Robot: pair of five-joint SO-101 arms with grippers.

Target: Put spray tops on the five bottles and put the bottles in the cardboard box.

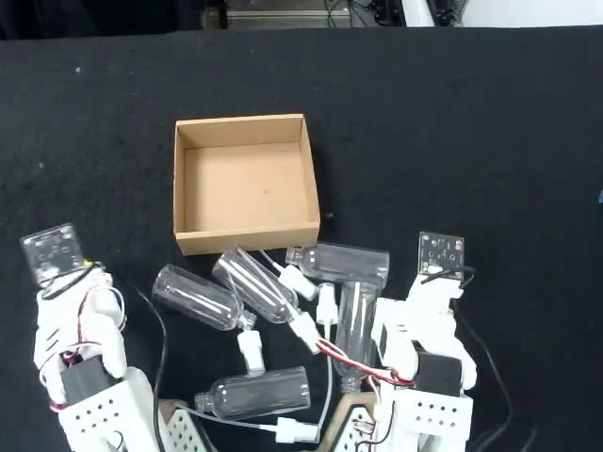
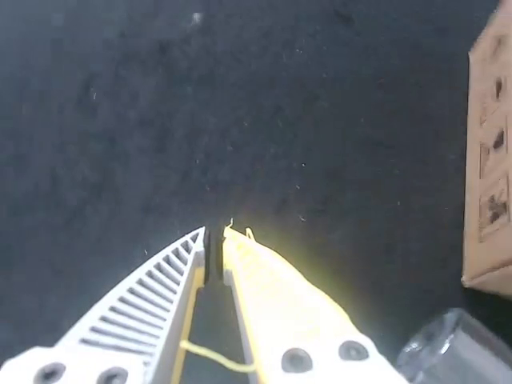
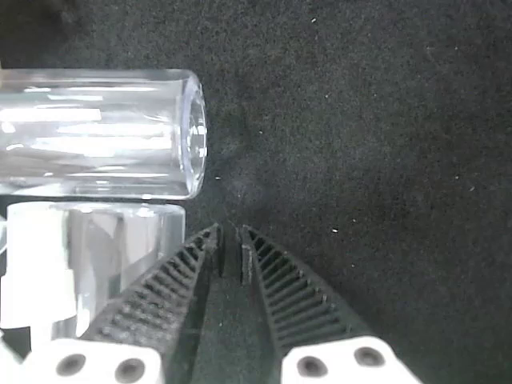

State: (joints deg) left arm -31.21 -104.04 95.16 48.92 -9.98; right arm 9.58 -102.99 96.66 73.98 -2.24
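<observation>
both grippers are clenched on nothing. left gripper (image 2: pixel 214 236) sits over bare bench (image 1: pixel 490 132) w/ the box (image 1: pixel 241 122) off to one side. right gripper (image 3: pixel 230 238) is just beside the ends of two bottles. the box is empty, on the far side of the pile. the bottles (image 1: pixel 259 393) lie in a loose heap btwn the box and the arm bases, some touching or crossing.

risks: they're round and on their sides, so an off-centre nudge from a gripper prob rolls one into the rest. the spray tops (image 1: pixel 252 348) have thin tubes threaded thru the heap, so lifting one could drag a neighbour. a red wire (image 1: pixel 350 363) from the right arm lies across one bottle and may snag.

count: 5 bottles, 1 box, 2 grippers. spray tops look like 5, but they're tangled so i'm not sure. none seems fitted yet.
</observation>
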